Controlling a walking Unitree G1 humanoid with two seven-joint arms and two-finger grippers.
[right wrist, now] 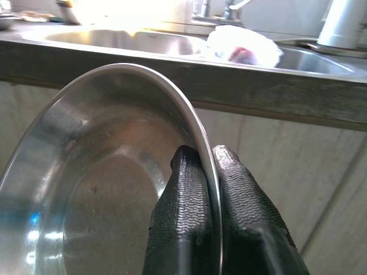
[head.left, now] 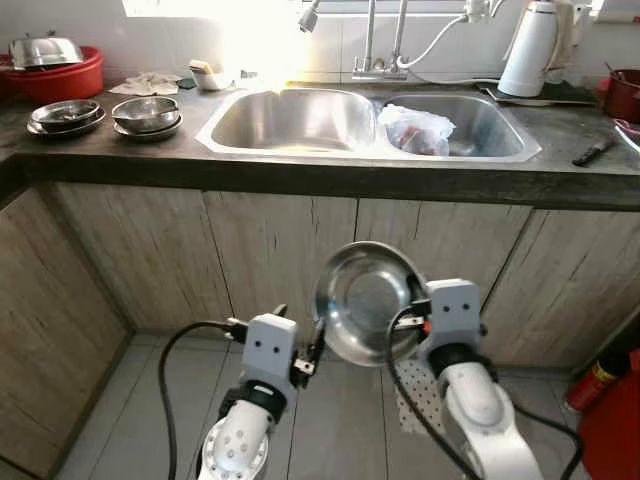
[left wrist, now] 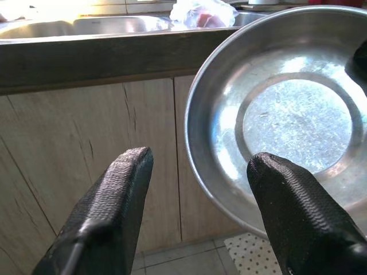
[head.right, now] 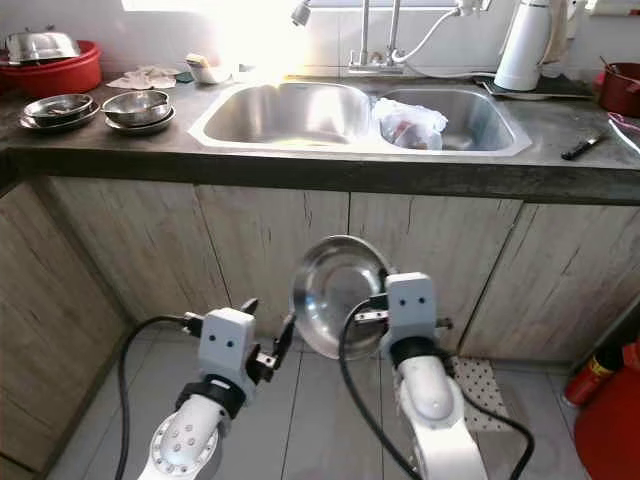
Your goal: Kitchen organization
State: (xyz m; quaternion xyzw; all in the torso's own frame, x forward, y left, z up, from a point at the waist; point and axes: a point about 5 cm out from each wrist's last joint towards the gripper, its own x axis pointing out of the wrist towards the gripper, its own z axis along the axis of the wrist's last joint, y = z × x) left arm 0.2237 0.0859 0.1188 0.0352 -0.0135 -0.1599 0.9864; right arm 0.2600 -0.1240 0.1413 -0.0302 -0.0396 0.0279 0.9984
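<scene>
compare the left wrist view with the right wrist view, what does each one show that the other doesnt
Left wrist view alone: the left gripper open, its fingers apart in front of the cupboard doors and closing on nothing, with a patch of floor tiles below.

Right wrist view alone: the right gripper shut on the rim of the steel plate, the white kettle and the tap.

Both: the steel plate, the counter edge, the sink and the plastic bag lying in it.
</scene>
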